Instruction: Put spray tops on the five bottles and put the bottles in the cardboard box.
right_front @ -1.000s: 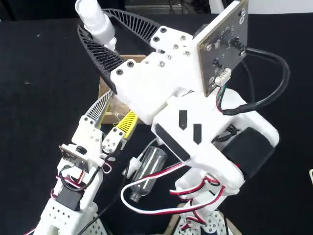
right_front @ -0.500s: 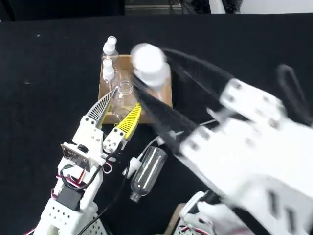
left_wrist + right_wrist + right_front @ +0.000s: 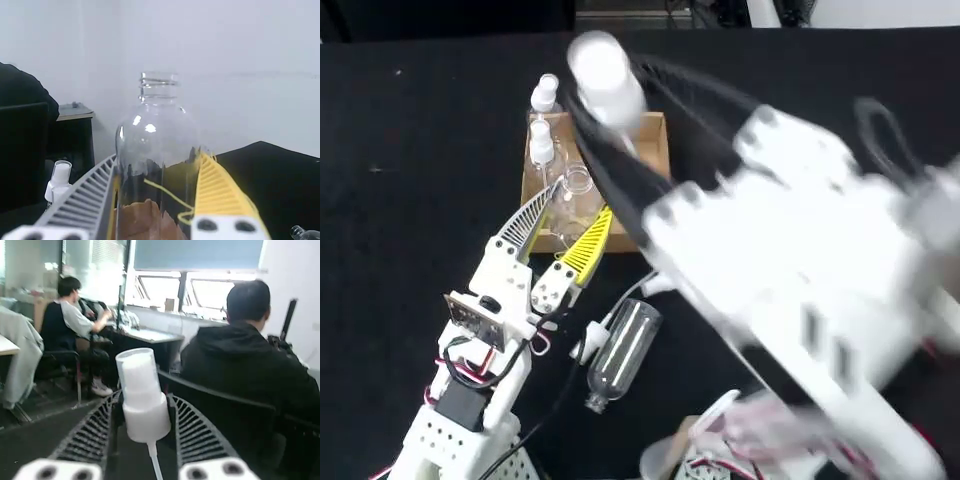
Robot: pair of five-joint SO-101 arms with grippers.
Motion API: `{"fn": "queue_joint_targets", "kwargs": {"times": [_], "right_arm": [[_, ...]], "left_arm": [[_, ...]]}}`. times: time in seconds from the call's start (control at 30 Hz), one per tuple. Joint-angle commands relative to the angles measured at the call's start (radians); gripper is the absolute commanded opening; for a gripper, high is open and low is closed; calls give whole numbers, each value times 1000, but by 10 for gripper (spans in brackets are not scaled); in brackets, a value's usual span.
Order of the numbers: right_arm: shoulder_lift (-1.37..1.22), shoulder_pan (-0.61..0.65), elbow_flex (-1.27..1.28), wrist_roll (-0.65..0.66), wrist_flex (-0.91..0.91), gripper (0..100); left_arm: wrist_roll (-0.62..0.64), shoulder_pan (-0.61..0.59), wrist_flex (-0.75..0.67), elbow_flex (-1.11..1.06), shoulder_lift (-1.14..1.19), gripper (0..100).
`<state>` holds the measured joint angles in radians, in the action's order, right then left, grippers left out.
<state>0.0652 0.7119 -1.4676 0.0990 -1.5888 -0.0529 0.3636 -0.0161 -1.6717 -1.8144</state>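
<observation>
An uncapped clear bottle (image 3: 576, 186) stands upright at the cardboard box (image 3: 652, 140), and my left gripper (image 3: 582, 198) is shut on it between a grey and a yellow finger. In the left wrist view the bottle (image 3: 157, 145) has its threaded neck bare, with the left gripper (image 3: 159, 161) around its body. High above the box my right gripper (image 3: 610, 90) is shut on a white spray top (image 3: 604, 66). The right wrist view shows the spray top (image 3: 145, 400) between the black fingers of the right gripper (image 3: 145, 407), its tube hanging down.
Two bottles with spray tops stand at the box's far left corner, one (image 3: 545, 95) behind the other (image 3: 542, 147). An uncapped bottle (image 3: 620, 350) lies on the black table near the arm bases, a loose white spray top (image 3: 588, 345) beside it.
The right arm has swung across the view, carrying the spray top from the far left to above the box's far side. The left arm and its bottle have stayed put.
</observation>
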Motion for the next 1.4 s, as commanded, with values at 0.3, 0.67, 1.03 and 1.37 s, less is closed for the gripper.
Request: {"fn": "queue_joint_targets", "kwargs": {"times": [0.3, 0.67, 1.03, 1.37], "right_arm": [[-252, -26, -91, -9, 118, 11], [-392, -26, -205, -9, 75, 11], [-262, -20, -203, -11, -8, 11], [-245, 23, -209, -66, 5, 11]], "left_arm": [[9, 7, 11, -27, -11, 30], [9, 4, 11, -27, -9, 30], [9, 5, 11, -27, -9, 30], [11, 7, 11, -27, -9, 30]]}}
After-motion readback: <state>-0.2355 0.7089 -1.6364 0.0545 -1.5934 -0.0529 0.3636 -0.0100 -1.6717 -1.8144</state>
